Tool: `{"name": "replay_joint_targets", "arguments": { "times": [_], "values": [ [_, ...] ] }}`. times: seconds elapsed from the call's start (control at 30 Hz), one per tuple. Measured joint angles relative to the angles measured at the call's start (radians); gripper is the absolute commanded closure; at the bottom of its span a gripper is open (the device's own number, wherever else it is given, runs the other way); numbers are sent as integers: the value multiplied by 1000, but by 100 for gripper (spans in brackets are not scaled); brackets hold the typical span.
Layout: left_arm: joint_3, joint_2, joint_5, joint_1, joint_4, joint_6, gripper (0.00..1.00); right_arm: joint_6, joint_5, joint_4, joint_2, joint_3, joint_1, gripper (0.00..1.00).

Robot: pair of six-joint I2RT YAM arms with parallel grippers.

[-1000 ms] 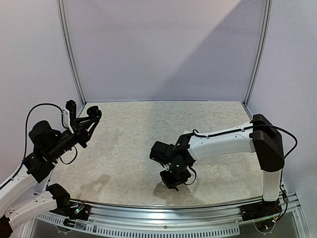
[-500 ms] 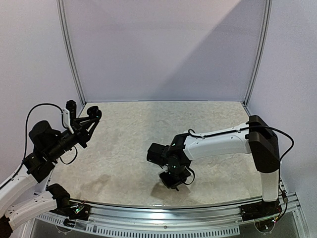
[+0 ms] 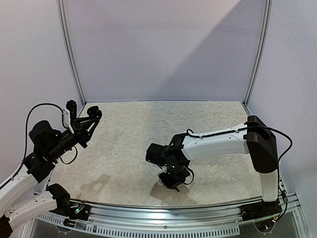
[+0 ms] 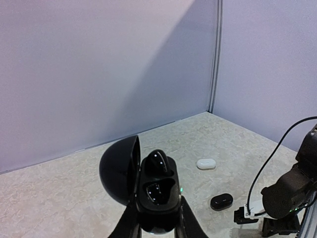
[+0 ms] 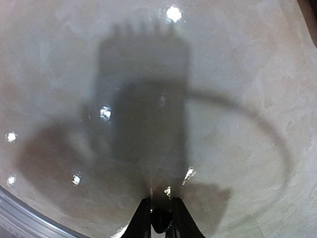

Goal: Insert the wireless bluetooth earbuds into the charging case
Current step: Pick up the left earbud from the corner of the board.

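My left gripper (image 4: 157, 214) is shut on a black charging case (image 4: 158, 196), held up in the air with its lid (image 4: 119, 171) swung open to the left. One glossy black earbud (image 4: 157, 161) sits in the case's far socket; the near socket shows only shiny black. In the top view this gripper (image 3: 93, 116) hovers over the table's left side. My right gripper (image 5: 159, 212) points down just above the tabletop and is shut on a small black earbud (image 5: 159, 222). In the top view it (image 3: 171, 181) is low at the front centre, and the earbud is hidden there.
A small white pill-shaped object (image 4: 206, 163) and a small black one (image 4: 221, 201) lie on the marbled tabletop (image 3: 148, 129) in the left wrist view. The metal rail (image 3: 163, 210) runs along the front edge. Wall panels (image 3: 163, 49) close the back and sides.
The right gripper has closed its fingers on the black earbud, and the right arm has shifted slightly to the left. The left arm and case have not moved.
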Motion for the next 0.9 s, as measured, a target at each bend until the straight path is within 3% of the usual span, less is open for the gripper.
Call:
{"name": "replay_joint_targets", "arguments": {
  "times": [0.23,0.57,0.9],
  "values": [
    [0,0,0,0,0,0,100,-11,0,-20,10,8,4,84],
    [0,0,1,0,0,0,100,-21,1,-49,29,47,11,95],
    [0,12,26,0,14,19,100,-23,88,-103,16,208,14,99]
  ]
}}
